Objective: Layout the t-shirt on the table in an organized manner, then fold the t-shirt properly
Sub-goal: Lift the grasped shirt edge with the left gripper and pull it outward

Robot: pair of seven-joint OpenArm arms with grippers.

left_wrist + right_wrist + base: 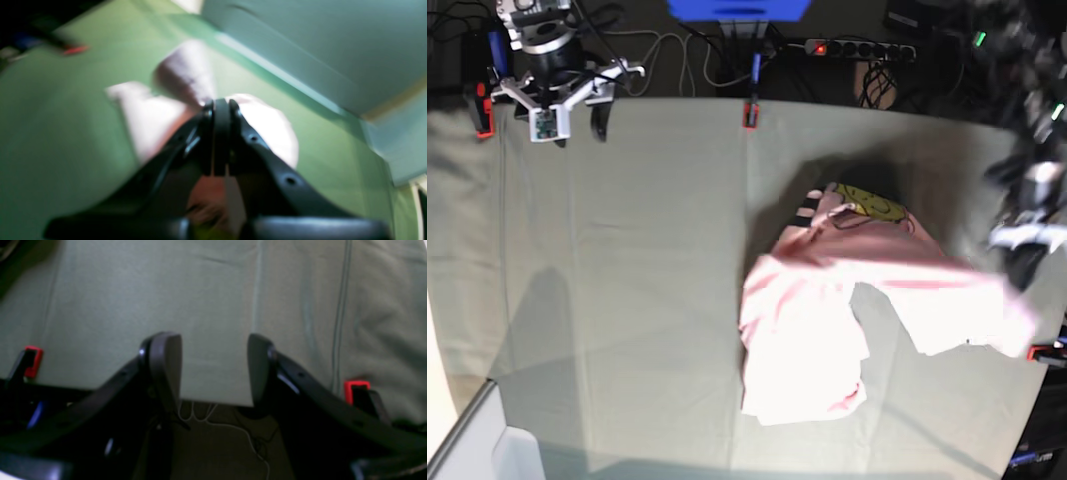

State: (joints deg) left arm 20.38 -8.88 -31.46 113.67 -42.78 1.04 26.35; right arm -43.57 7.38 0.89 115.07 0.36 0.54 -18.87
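The pale pink t-shirt (807,340) lies crumpled right of the middle of the grey-green table (627,300). A yellow print patch (872,205) shows at its far edge. One part is stretched out toward the right edge. My left gripper (1025,270) is blurred there and shut on that stretched part. In the left wrist view the left gripper (220,105) has its jaws closed on pink fabric (150,116) above the table (50,133). My right gripper (577,112) is open and empty at the far left edge. In the right wrist view the right gripper (213,366) hangs over the table edge (200,306).
Red clamps (33,360) hold the cloth at the far edge (750,115), the far left (484,110) and the right edge (1047,350); two show beside the right gripper (357,386). A pale bin (507,450) stands at the near left corner. Cables and a power strip (857,47) lie behind the table.
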